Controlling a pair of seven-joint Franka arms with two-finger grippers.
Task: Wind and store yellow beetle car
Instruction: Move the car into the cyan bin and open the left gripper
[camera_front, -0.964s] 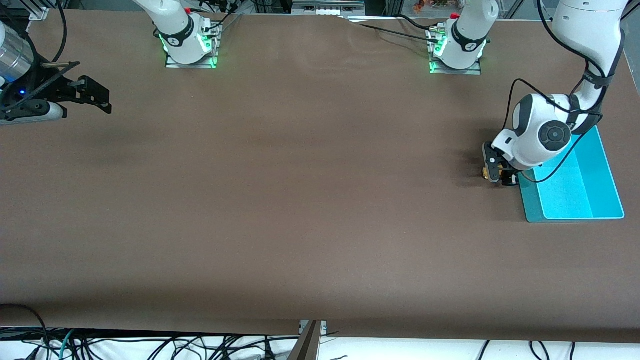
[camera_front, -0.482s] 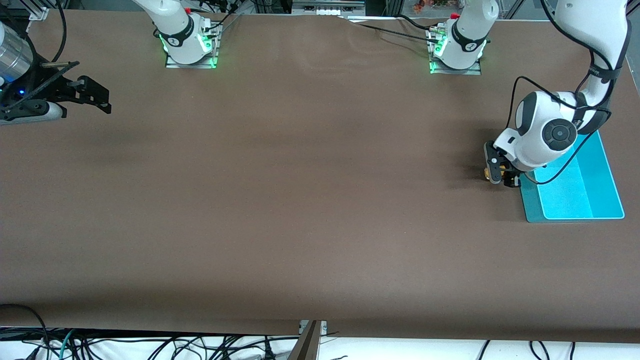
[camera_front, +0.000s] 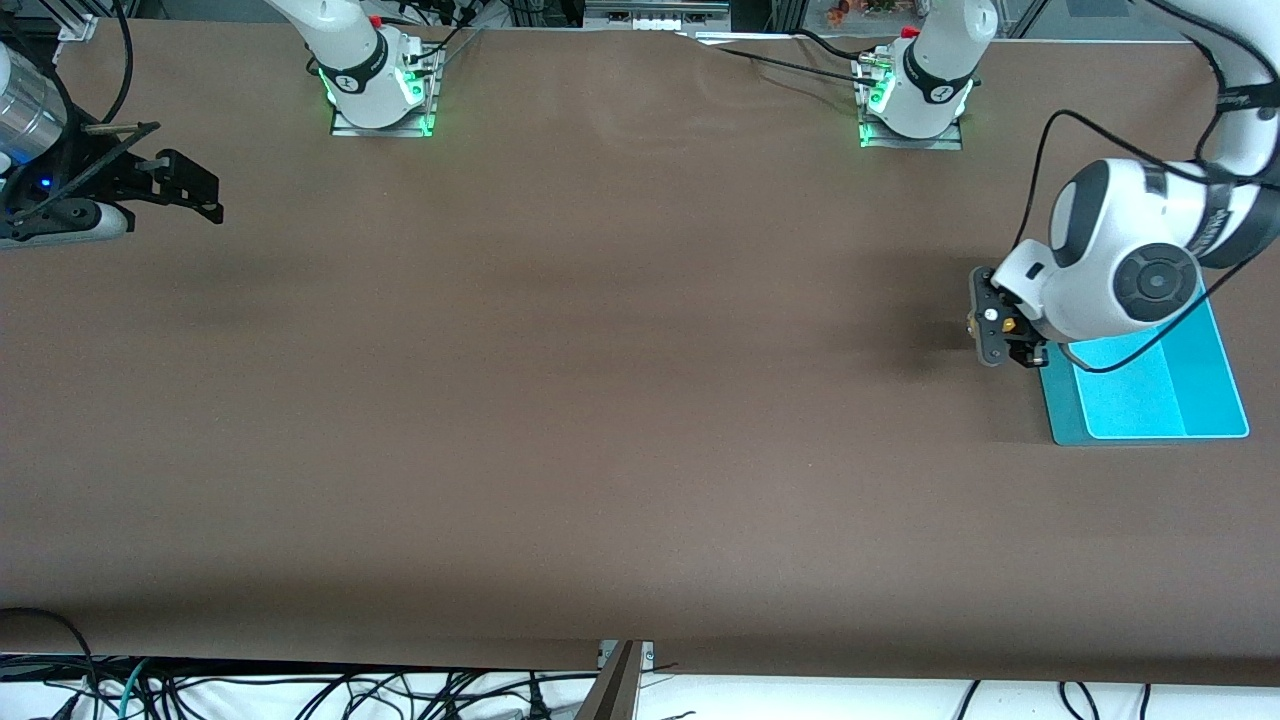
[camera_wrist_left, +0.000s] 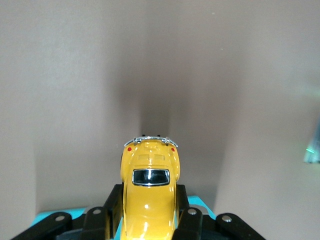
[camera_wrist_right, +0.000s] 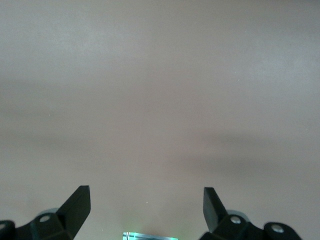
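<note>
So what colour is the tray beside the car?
Turquoise tray, best seen in the front view.

A wide table with a plain brown top carries everything here. A shallow turquoise tray lies flat on it, at the left arm's end. Taking the tray as landmark, the left arm's base is bolted to the table farther from the front camera than the tray. The right arm's base stands well apart from the tray, toward the right arm's end.
</note>
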